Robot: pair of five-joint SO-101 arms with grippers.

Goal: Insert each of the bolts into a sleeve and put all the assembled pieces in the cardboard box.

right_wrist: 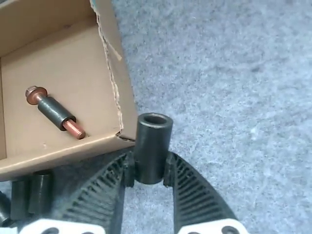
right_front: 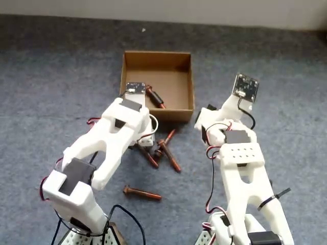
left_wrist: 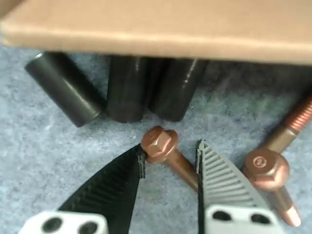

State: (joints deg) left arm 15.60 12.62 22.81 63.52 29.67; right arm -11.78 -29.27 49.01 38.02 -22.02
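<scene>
Copper hex-head bolt point(left_wrist: 163, 148) between parted left jaws; smooth black sleeve point(right_wrist: 152, 144) clamped in right jaws.

Copper-brown bolts point(right_front: 168, 153) gleam on the mottled blue-grey tabletop point(right_front: 51, 76). The sleeves point(left_wrist: 126, 87) are matte black, the cardboard box point(right_front: 176, 113) plain tan. White arms point(right_front: 112, 138), red and black wires point(right_front: 209, 153). The left gripper point(left_wrist: 170, 151) shows one black ribbed jaw and one pale grey; the right gripper point(right_wrist: 148, 161) has both jaws black and ribbed, matching its sleeve point(right_wrist: 153, 146).
</scene>
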